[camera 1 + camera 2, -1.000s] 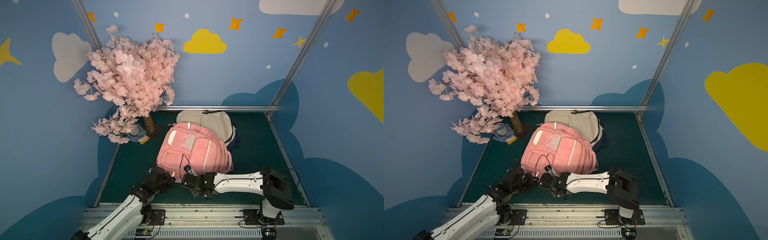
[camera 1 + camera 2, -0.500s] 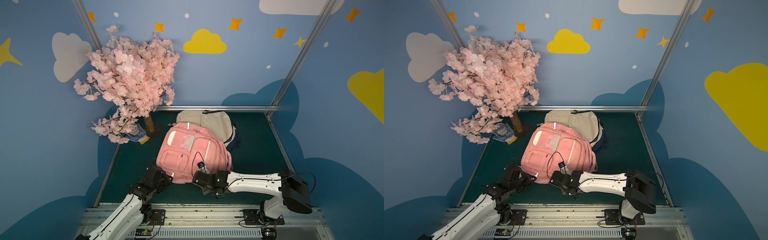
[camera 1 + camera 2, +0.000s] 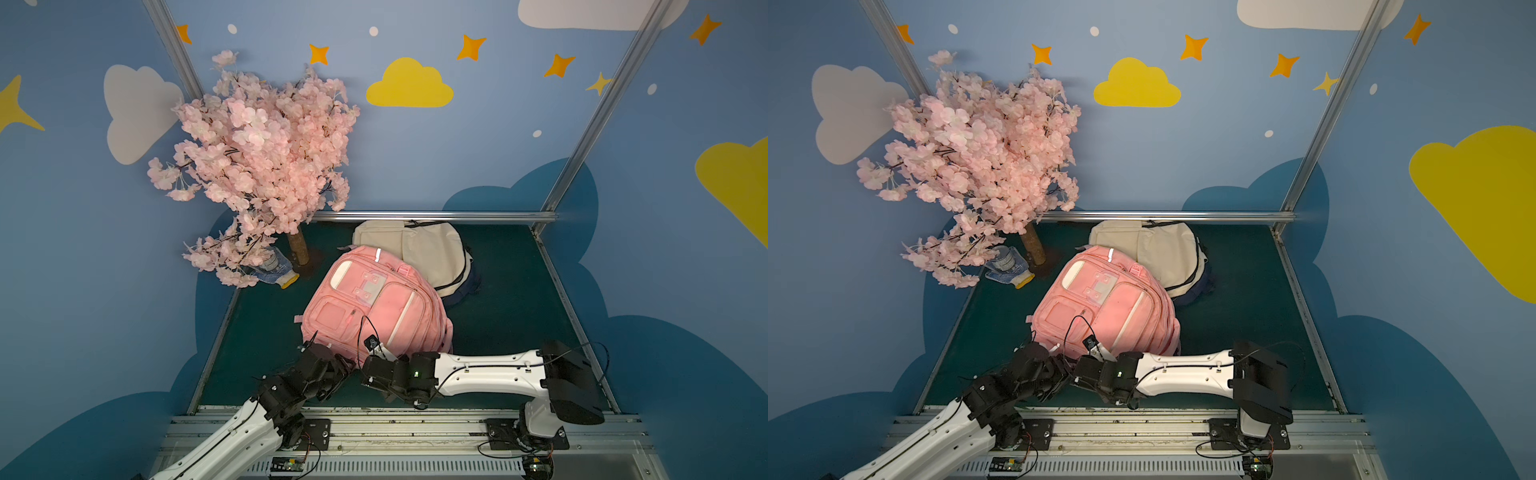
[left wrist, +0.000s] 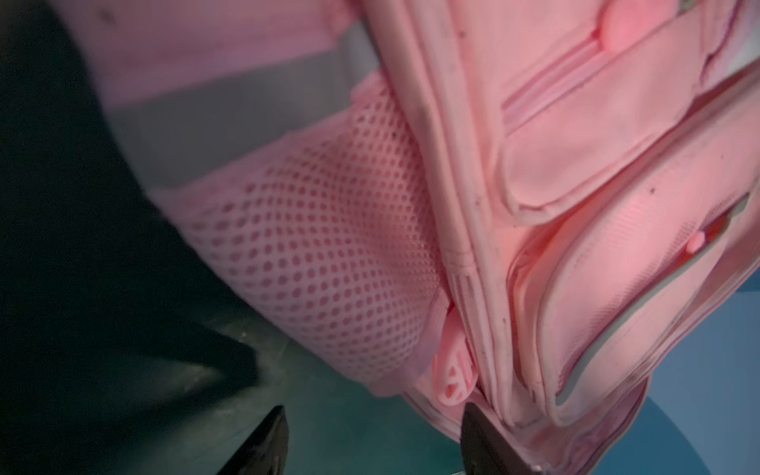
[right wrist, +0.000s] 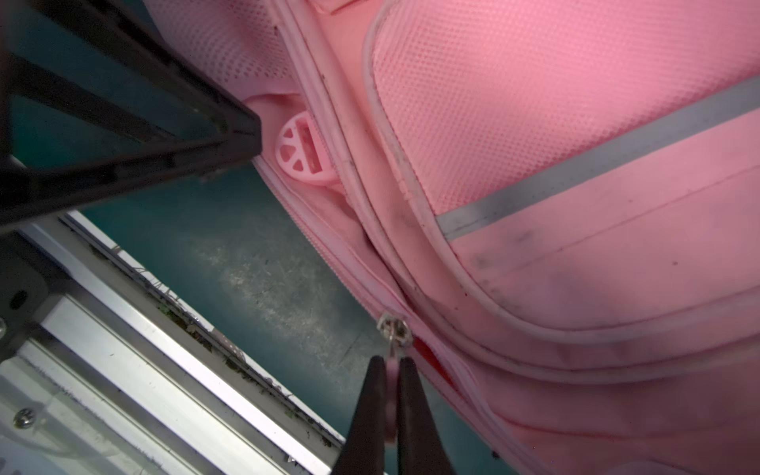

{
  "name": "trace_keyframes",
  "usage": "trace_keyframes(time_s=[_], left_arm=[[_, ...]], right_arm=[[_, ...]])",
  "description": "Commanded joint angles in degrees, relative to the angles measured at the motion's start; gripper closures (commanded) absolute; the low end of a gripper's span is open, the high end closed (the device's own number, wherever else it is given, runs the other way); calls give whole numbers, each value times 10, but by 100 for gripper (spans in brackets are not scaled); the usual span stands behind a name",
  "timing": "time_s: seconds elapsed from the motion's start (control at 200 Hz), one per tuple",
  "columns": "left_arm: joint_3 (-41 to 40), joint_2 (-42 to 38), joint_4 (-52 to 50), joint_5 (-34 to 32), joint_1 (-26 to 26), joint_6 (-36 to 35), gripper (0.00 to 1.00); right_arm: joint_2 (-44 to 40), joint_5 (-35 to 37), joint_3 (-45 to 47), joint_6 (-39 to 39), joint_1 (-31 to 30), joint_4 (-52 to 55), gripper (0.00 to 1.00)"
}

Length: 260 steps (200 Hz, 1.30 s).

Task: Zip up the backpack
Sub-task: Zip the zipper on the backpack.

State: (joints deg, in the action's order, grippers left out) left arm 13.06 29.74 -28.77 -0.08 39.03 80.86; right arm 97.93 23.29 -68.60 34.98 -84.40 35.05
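- A pink backpack (image 3: 374, 307) lies face up on the green mat (image 3: 519, 299), its far end overlapping a cream bag (image 3: 432, 253).
- The right gripper (image 5: 390, 366) is pinched on the zipper pull (image 5: 392, 347) at the backpack's near edge.
- The left gripper (image 4: 376, 432) sits just beside the backpack, jaws apart, holding nothing.
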Motion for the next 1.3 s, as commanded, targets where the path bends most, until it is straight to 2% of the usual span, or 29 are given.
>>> trace_keyframes(time_s=[0.0, 0.155, 0.285, 0.415, 0.651, 0.741, 0.866, 0.951, 1.026, 1.186, 1.296], left_arm=[[-10, 21, 54, -9, 2, 21, 42], [-9, 39, 52, -32, -3, 13, 65], [-22, 47, 64, -32, -29, -2, 83], [-17, 43, 44, -21, -69, -35, 97], [8, -19, -42, 0, -172, -116, 97], [12, -39, -60, -10, -188, -131, 97], [11, -30, -46, -3, -202, -141, 98], [14, 0, -16, 1, -212, -151, 97], [29, 45, 16, 10, -226, -171, 97], [82, 132, 40, 30, -260, -210, 97], [101, 118, -16, 45, -266, -212, 74]], right_arm=[[6, 9, -29, -25, -20, -17, 100], [14, 22, -35, -16, -36, -3, 100], [13, 29, -35, -5, -39, 23, 100], [11, 73, -35, 57, -38, 108, 100], [-48, 95, 34, 147, -21, 186, 100], [-79, 107, 68, 197, -4, 227, 100], [-122, 106, 119, 233, 25, 225, 100], [-143, 101, 127, 210, 31, 196, 100], [-149, 83, 118, 158, 27, 150, 100], [-101, 34, 64, 47, -8, 43, 100], [-41, 21, -5, 3, -26, 30, 100]])
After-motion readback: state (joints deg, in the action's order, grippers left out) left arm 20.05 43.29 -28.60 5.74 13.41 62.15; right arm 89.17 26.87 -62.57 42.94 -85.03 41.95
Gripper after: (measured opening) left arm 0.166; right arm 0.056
